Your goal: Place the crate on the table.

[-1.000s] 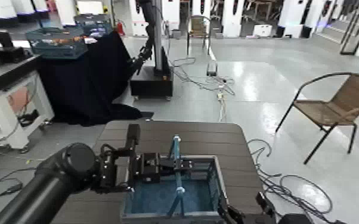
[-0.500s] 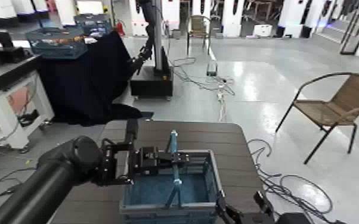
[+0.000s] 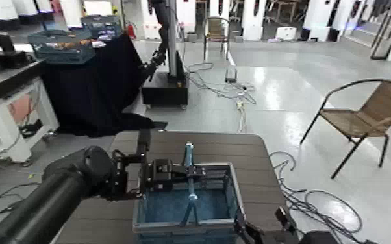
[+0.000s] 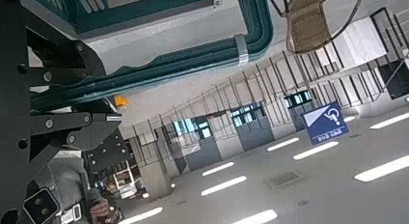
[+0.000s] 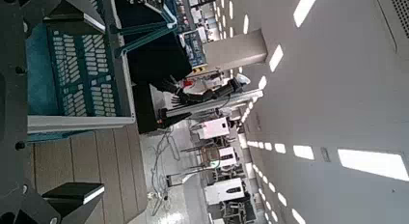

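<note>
Crate (image 3: 185, 227) slightly farther forward, blue inside

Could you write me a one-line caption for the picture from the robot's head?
The robot's left end effector grips the teal handle of a slatted plastic crate.

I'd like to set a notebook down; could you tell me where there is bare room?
The dark brown slatted table is bare between its far edge and the blue-grey plastic crate, and right of the crate's far half. Crowded: the crate's handle, gripped by the left end effector, and its near-right corner, beside the right one.
</note>
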Available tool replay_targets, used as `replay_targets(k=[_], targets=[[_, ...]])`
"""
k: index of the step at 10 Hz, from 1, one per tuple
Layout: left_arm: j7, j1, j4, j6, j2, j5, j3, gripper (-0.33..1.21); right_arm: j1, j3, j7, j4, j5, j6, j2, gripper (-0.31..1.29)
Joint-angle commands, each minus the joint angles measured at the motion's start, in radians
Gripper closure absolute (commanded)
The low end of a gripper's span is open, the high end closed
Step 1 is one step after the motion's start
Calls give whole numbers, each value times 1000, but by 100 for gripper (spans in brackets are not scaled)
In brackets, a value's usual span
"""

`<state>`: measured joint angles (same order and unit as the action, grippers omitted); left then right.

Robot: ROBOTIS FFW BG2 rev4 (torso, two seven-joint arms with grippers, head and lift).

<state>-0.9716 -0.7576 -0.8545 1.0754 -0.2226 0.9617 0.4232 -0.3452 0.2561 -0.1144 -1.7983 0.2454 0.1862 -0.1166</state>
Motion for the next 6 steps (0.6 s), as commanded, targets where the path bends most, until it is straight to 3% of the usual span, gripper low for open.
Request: replay_targets(k=[1, 3, 6], targets=[[-10, -19, 60, -32, 9, -9, 9, 97, 2, 2, 1, 2, 0, 4, -2, 15], [-22, -31, 110, -78, 16, -11, 16, 74, 6, 5, 2, 4, 0, 6, -3, 15], [-32, -37, 120, -103, 19, -29, 9, 27, 6, 3, 2, 7, 5, 9, -5, 15]])
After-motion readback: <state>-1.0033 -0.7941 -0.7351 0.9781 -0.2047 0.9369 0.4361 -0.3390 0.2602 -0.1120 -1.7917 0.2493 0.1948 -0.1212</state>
